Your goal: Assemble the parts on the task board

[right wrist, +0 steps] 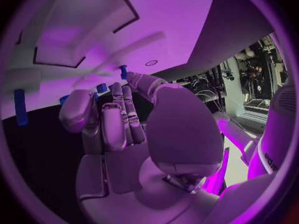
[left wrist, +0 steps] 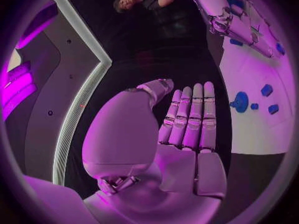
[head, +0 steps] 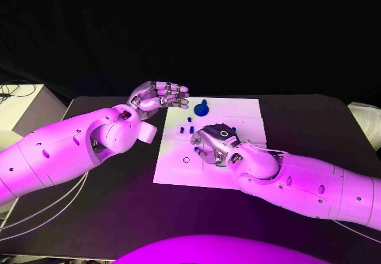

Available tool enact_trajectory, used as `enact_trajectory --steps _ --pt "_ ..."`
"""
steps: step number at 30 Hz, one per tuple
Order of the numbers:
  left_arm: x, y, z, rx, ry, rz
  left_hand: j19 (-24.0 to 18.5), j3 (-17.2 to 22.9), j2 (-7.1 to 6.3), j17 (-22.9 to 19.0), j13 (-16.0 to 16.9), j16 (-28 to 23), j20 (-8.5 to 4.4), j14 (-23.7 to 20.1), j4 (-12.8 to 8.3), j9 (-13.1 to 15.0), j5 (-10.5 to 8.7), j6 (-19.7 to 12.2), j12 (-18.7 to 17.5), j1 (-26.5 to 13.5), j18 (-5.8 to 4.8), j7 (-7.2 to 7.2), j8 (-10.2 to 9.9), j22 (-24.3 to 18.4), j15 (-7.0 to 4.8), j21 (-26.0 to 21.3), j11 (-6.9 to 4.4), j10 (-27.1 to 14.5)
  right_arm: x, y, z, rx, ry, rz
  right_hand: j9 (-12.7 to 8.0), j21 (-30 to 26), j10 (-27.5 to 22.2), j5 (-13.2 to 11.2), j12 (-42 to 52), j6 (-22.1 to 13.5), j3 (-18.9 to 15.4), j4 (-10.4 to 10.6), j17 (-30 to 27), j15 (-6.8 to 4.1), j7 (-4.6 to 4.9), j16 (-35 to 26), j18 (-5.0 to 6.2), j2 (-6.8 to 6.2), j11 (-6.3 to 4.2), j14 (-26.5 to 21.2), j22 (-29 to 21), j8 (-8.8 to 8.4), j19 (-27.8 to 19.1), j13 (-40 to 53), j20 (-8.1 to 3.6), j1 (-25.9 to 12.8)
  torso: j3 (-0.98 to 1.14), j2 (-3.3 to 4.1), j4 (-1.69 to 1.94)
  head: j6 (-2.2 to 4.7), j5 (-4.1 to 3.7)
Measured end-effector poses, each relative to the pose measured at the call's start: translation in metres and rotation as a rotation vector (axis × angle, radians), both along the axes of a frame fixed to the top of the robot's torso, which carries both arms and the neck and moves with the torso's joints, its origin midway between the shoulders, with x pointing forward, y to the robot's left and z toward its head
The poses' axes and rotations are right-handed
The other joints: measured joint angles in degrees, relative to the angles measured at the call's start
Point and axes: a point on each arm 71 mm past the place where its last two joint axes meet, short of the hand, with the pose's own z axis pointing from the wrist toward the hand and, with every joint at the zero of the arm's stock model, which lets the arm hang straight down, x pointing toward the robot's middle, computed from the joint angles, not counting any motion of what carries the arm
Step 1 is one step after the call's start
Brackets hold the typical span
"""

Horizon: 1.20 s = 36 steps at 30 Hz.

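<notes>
The white task board [head: 179, 170] lies in the middle of the black table. A large round blue part [head: 201, 108] [left wrist: 240, 102] stands near its far edge, and small blue pegs [head: 181, 130] [left wrist: 266, 89] stand behind my right hand. That right hand [head: 214, 141] [right wrist: 118, 114] hovers low over the board's centre with its fingers curled in. Its thumb tip touches a small blue peg [right wrist: 122, 71], but whether it pinches the peg is unclear. My left hand [head: 161, 97] [left wrist: 187, 119] is raised off the board's far left corner, fingers straight and together, holding nothing.
A white box [head: 20, 113] with cables sits off the table's left edge, and a pale object [head: 365, 118] lies at the right edge. A small ring mark [head: 186, 160] shows on the board's near left part. Bare black table surrounds the board.
</notes>
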Motion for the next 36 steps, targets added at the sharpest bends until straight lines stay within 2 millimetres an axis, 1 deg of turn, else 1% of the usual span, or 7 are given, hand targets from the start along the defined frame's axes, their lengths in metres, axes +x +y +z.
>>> enact_trajectory --steps 12,18,21,22,28,31,36 --pt "0.0 0.0 0.0 0.001 0.003 -0.004 0.0 0.0 0.0 0.1 0.0 0.0 0.0 0.0 0.0 0.0 0.0 0.0 0.0 0.0 0.0 0.0 0.0 -0.1 0.0 0.0 0.21 -0.2 -0.005 -0.007 0.005 0.066 -0.005 -0.009 -0.1 -0.2 0.0 0.0 0.0 -0.7 -0.7 0.1 -0.1 0.0 0.27 0.0 0.0 -0.19 0.0 0.0 -0.2 -0.45 0.0 0.0 0.0 0.2 -0.01 -0.01 0.0 0.15 -0.13" --pt "0.0 0.001 0.0 0.002 0.004 -0.003 0.0 0.0 0.0 0.1 0.0 0.0 0.0 0.0 0.0 0.0 0.0 0.0 0.0 0.0 0.0 0.0 0.0 -0.1 0.0 0.0 0.21 -0.2 -0.004 -0.03 0.013 0.073 -0.001 -0.039 -0.2 1.5 1.6 0.0 0.9 -0.9 -0.7 0.1 0.9 0.0 0.07 0.6 -0.01 -0.49 -0.3 0.0 1.1 -0.45 0.2 0.4 0.19 0.5 -0.03 -0.05 -0.01 0.37 -0.29" --pt "0.0 0.002 0.0 0.004 0.004 -0.001 0.0 0.0 0.0 0.1 0.0 -0.2 0.0 0.0 0.0 0.0 0.0 0.0 0.0 0.0 0.0 0.0 0.0 -0.1 0.0 -0.1 0.21 -0.2 0.001 -0.046 0.024 0.076 -0.01 -0.065 -0.2 2.3 2.5 0.5 0.9 -1.0 -0.4 0.0 1.3 0.0 0.25 0.9 -0.01 0.01 -0.41 0.0 1.7 -0.72 0.6 0.5 0.18 1.1 -0.04 -0.06 -0.03 0.58 -0.46" --pt "0.0 0.003 0.0 0.005 0.004 -0.001 0.0 0.0 0.0 0.2 0.0 -0.2 0.0 0.0 0.0 0.0 0.0 0.0 0.0 0.0 0.0 0.0 0.0 -0.2 0.0 -0.2 0.21 -0.2 0.003 -0.051 0.028 0.077 -0.012 -0.073 -0.2 2.3 2.5 0.5 0.9 -0.9 -0.2 0.0 1.4 0.0 0.47 0.9 0.0 -0.26 -0.41 0.0 1.7 -0.72 0.6 0.5 0.19 1.3 -0.05 -0.07 -0.06 0.65 -0.52" --pt "0.0 0.006 0.0 0.007 0.003 0.006 0.0 0.0 0.0 0.2 0.0 -0.2 0.0 0.0 0.0 0.0 0.0 0.0 0.0 0.0 0.0 0.0 0.0 -0.2 0.0 -0.2 0.21 -0.2 0.024 -0.086 0.052 0.056 -0.024 -0.143 -0.4 2.0 2.7 0.5 0.6 -1.2 -0.2 0.1 1.0 0.0 0.81 0.9 -0.01 -0.3 -0.21 0.0 1.5 -1.17 0.6 0.5 0.19 1.3 -0.04 -0.1 -0.13 1.09 -0.82" --pt "0.0 0.007 -0.001 0.008 0.002 0.008 0.0 0.0 0.0 0.2 0.0 -0.2 0.0 0.0 0.0 0.0 0.0 0.0 0.0 0.0 0.0 0.0 0.0 -0.2 0.0 -0.2 0.2 -0.2 0.033 -0.098 0.057 0.032 -0.017 -0.168 -0.6 0.7 1.0 0.0 0.3 -2.1 -1.8 0.1 0.3 0.0 0.82 0.2 0.0 -0.88 -0.03 0.0 0.8 -1.94 0.5 0.2 0.3 0.7 0.0 -0.12 -0.13 1.35 -1.0" --pt "0.001 0.008 -0.001 0.008 0.002 0.011 0.0 0.0 0.0 0.2 0.0 -0.2 0.0 0.0 0.0 0.0 0.0 0.0 0.0 0.0 0.0 0.0 0.0 -0.2 0.0 -0.2 0.2 -0.2 0.044 -0.111 0.055 -0.017 0.009 -0.194 -1.1 0.9 -1.2 0.0 0.2 -3.3 -4.3 -0.2 0.7 0.41 0.8 0.2 0.0 -0.87 0.29 0.0 1.2 -2.97 0.4 -0.2 0.43 0.7 0.03 -0.05 -0.1 1.66 -1.27"
